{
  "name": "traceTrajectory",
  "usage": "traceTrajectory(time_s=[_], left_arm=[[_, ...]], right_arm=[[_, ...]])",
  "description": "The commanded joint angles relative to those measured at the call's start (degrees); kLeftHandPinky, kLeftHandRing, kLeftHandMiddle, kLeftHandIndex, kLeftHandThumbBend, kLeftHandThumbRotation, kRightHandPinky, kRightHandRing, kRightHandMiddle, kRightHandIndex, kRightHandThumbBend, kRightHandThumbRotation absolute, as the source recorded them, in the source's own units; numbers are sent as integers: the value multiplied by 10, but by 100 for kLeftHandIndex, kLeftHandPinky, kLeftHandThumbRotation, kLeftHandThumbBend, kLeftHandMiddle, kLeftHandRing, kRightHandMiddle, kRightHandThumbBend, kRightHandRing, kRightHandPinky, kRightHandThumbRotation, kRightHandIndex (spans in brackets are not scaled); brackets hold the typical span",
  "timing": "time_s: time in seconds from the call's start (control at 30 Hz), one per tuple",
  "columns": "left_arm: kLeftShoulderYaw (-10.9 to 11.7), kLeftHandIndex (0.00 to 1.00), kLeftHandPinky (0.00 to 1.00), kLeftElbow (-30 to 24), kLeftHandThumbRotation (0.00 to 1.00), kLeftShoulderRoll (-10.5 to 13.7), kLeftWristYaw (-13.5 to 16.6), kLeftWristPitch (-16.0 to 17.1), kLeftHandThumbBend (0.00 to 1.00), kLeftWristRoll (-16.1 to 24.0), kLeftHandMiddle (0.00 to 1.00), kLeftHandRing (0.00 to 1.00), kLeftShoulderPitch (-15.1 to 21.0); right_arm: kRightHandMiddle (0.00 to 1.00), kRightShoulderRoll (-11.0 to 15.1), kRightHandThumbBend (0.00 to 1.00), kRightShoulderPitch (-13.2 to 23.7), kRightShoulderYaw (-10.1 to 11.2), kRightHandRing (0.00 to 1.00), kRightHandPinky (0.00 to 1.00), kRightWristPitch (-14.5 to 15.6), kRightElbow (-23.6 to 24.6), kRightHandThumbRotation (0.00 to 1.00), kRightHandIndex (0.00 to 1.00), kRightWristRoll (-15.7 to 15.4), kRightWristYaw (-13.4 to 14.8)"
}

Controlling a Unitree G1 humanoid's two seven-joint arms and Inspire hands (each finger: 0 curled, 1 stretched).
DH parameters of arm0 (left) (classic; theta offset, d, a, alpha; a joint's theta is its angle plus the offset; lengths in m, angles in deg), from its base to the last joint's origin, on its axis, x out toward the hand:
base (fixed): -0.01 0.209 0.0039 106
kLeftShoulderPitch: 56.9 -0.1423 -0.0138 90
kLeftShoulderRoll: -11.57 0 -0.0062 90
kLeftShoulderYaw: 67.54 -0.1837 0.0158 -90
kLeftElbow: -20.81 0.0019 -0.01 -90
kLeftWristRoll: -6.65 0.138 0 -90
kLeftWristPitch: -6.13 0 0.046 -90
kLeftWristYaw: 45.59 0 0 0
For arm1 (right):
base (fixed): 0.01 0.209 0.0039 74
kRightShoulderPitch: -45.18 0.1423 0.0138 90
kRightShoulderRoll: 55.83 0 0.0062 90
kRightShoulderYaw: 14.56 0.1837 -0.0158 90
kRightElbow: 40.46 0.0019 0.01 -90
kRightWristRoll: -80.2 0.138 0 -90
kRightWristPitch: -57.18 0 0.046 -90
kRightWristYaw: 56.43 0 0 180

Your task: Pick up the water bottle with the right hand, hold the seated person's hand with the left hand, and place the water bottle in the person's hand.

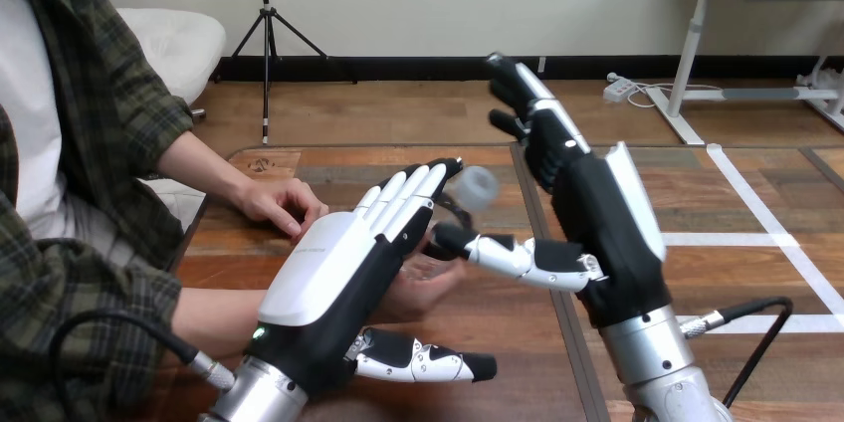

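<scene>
1. Your left hand (333, 268) is lying released, with its white back facing up. Its fingers are stretching straight forward and are not curling round anything.
2. Directly under this hand the person's hand (423, 288) is lying palm up, and part of the palm is showing just to the right of your left hand. You cannot tell if the two are touching, because your own hand is covering that place.
3. The thumb of your left hand is pointing straight to the right, on the near side of the person's wrist, and it is not pinching it.
4. Your right hand (597, 223) is standing released to the right of the left one. Its fingers are reaching up and forward, only a little bent, and they are grasping nothing.
5. Its thumb is pointing left, toward your left hand, and the tip is lying just beside the person's palm.
6. The water bottle (476, 187) is showing as a pale, translucent round end just beyond the fingertips of your left hand and just above the thumb of your right hand. The fingers of your right hand are staying apart from it. The rest of it is hiding behind your left fingers, so you cannot tell what is carrying it.
7. The person's other hand (284, 205) is resting on the desk (478, 342), to the left of your left hand's fingers and apart from them.
</scene>
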Motion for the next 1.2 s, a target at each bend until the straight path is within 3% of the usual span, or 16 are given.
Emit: traceTrajectory(time_s=[0.0,0.23,0.43,0.57,0.77,0.87,1.17], left_arm=[[19,98,96,25,35,-10,0,39,96,-45,100,98,21],[19,97,88,58,40,-23,-7,98,93,-103,99,97,26],[18,94,87,96,42,-44,-21,157,92,-165,98,97,33],[21,91,87,123,44,-67,-15,196,92,-184,95,95,37],[30,85,79,165,50,-112,6,252,90,-199,88,87,38],[34,83,73,180,51,-139,20,275,85,-200,84,82,33],[37,76,61,201,41,-207,54,303,43,-199,76,72,13]], right_arm=[[97,-11,67,13,16,97,94,-11,26,9,93,13,12],[96,-19,63,9,23,96,93,-15,25,12,92,14,21],[94,-31,61,6,28,93,89,-24,22,19,90,19,32],[93,-38,60,4,30,92,87,-29,20,23,88,27,36],[91,-45,56,3,35,90,84,-39,14,28,86,23,44],[90,-48,53,1,38,89,82,-44,13,31,85,18,51],[87,-58,48,-3,40,85,77,-54,6,33,82,17,67]])
